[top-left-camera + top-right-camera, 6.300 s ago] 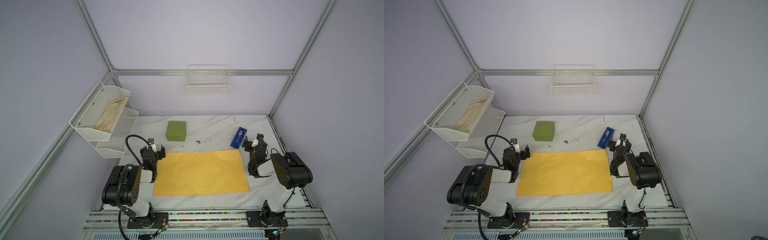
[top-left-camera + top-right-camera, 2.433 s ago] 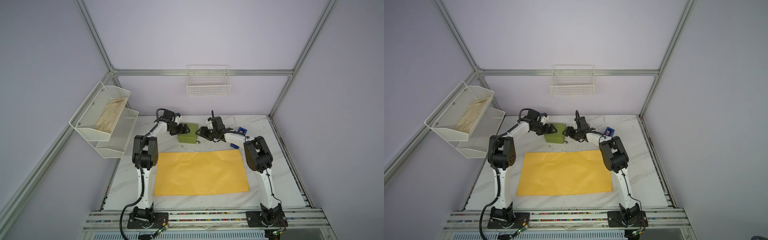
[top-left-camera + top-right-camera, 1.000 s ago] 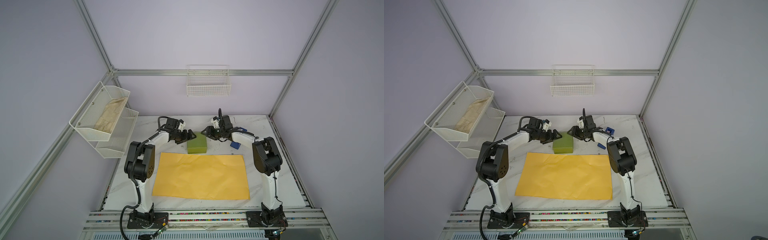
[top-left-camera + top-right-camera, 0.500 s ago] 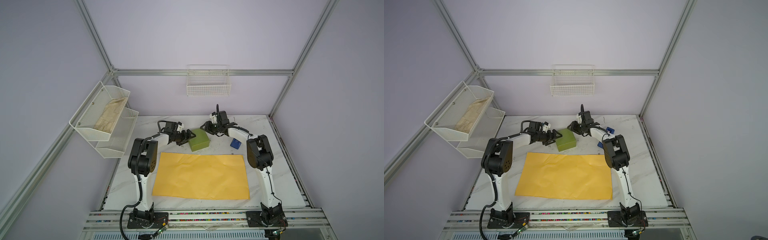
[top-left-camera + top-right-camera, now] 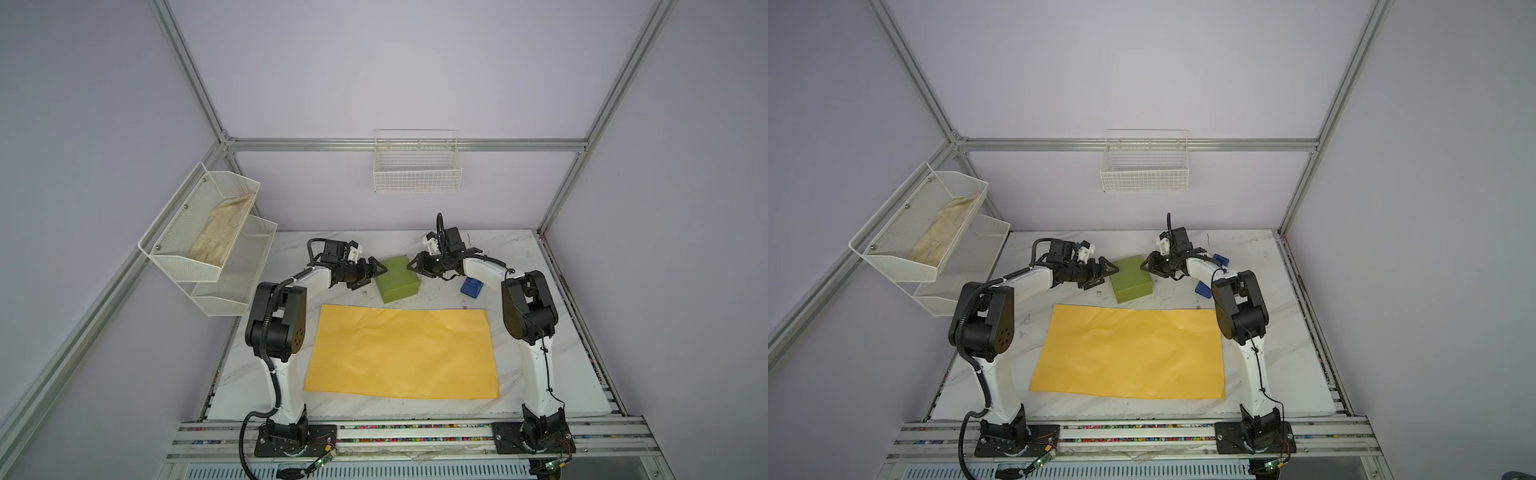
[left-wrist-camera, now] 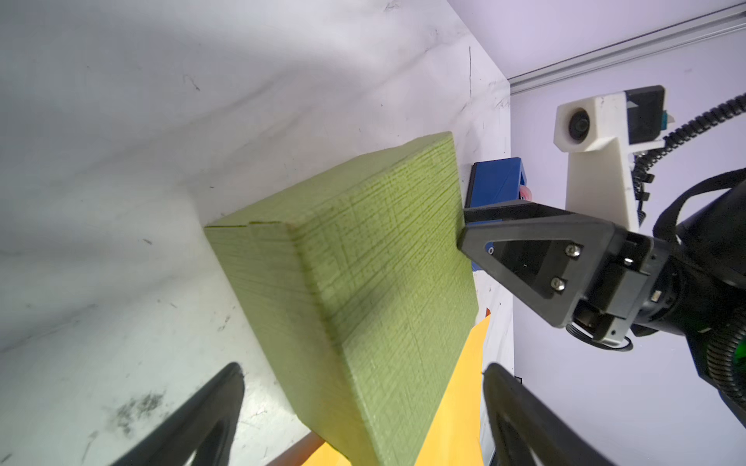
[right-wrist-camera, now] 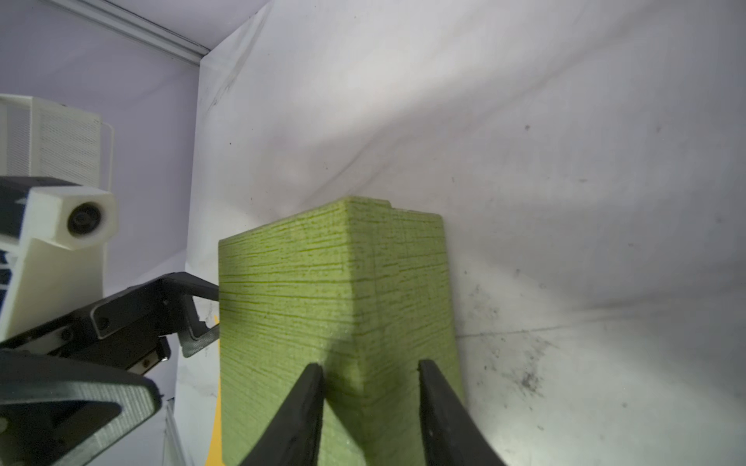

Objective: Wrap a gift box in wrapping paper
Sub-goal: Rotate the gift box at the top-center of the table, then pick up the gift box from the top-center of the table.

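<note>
The gift box (image 5: 398,279) sits on the desk (image 5: 519,257) just beyond the far edge of the wrapping paper (image 5: 401,353), turned at an angle to it and not yet on the sheet; the tape dispenser (image 5: 471,286) lies close on its right. It looks light and stiff, probably card, with a matte, ribbed green skin that should give good friction, so it is more likely to twist than to slip. The left end effector (image 5: 374,275) stands with its jaws wide apart at the box's left side, and the left wrist view shows the near part of the box between them without clear contact. The right end effector (image 7: 369,363) has its jaws partly apart astride the top edge of the box's right side, and I cannot tell whether they press on it. An edge hold would probably let the box pivot, so the better hold is on 2 opposite flat sides, low enough to catch the base, since a lid seam shows near the top (image 6: 250,224) and the lid might lift off alone. The thin paper would likely crease or slide if the box drags across it.
</note>
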